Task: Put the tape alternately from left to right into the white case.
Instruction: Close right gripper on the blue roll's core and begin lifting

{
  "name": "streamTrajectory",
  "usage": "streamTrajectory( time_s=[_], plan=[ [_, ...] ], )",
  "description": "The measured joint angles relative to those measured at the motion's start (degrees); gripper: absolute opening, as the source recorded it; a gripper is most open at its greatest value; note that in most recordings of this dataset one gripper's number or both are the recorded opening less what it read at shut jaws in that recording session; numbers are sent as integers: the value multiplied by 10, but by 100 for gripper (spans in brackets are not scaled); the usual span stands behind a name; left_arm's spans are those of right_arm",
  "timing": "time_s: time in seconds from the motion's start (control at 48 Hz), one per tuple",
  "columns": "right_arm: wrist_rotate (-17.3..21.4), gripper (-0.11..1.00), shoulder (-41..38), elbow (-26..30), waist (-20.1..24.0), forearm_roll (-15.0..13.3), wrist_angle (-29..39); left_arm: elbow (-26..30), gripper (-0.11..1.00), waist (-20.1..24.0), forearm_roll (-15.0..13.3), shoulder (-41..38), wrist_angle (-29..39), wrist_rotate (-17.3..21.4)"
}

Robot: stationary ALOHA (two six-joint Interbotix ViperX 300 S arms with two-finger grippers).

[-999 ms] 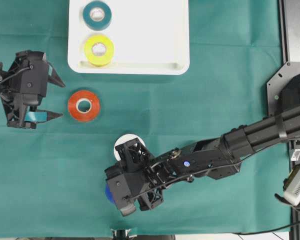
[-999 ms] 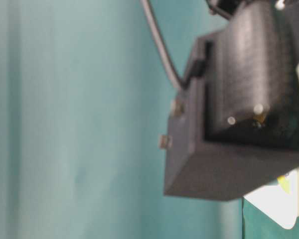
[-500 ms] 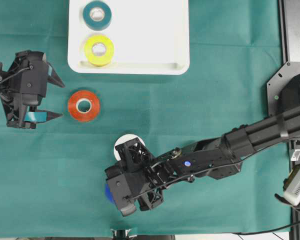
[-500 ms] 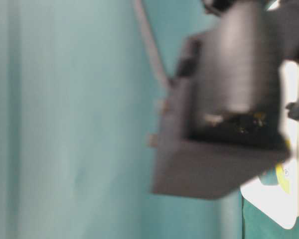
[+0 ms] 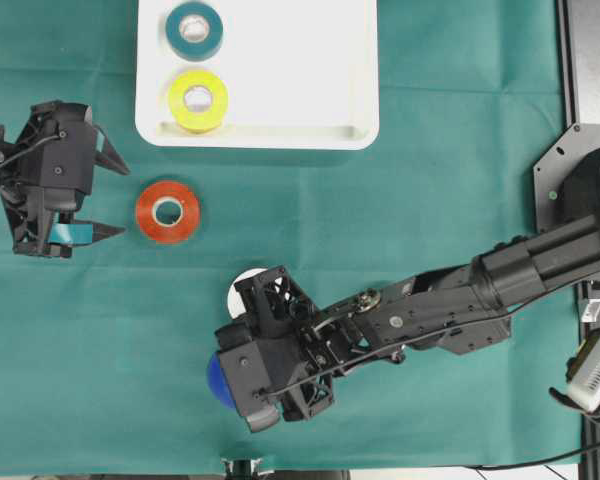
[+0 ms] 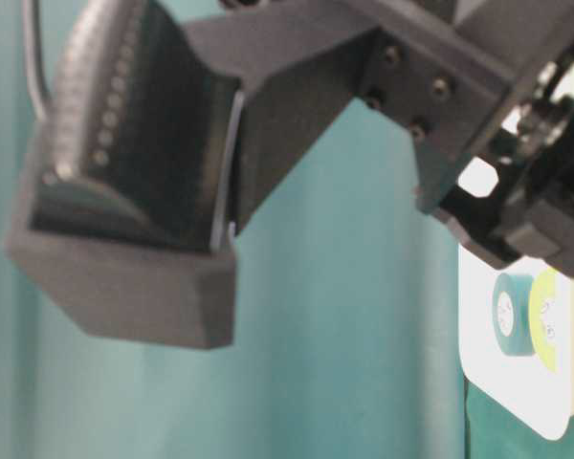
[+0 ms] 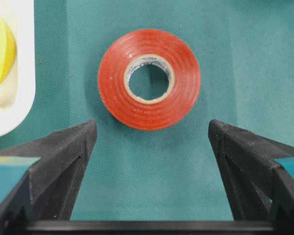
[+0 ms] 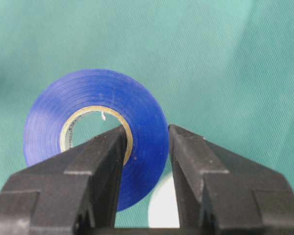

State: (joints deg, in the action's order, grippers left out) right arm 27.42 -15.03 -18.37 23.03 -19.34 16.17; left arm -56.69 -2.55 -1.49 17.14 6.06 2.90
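My right gripper (image 8: 147,129) is shut on the blue tape (image 8: 95,137), one finger through its core and the other outside the ring. From overhead only an edge of the blue tape (image 5: 217,378) shows under the wrist. Half hidden by that arm, a white tape (image 5: 246,284) lies on the cloth. The red tape (image 5: 168,211) lies flat just ahead of my open left gripper (image 7: 152,127), apart from both fingers. Teal tape (image 5: 194,29) and yellow tape (image 5: 199,99) lie in the left side of the white case (image 5: 280,135).
A green cloth (image 5: 430,200) covers the table. A black metal base plate (image 5: 590,120) stands at the right edge. The right arm (image 5: 460,305) stretches across the lower right of the cloth.
The right wrist has shifted slightly with the blue tape in its grip, and more of the blue roll shows overhead. The left arm and the red tape have not moved.
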Motion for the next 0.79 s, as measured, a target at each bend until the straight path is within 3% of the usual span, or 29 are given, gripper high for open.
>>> streamTrajectory(
  time_s=[0.479, 0.791],
  plan=[
    [0, 1, 28, -12, -61, -4, 79, 1, 100, 1, 0, 0, 0, -1],
    [-1, 1, 69, -52, -127, -40, 90, 1, 100, 0, 0, 0, 0, 0]
  ],
)
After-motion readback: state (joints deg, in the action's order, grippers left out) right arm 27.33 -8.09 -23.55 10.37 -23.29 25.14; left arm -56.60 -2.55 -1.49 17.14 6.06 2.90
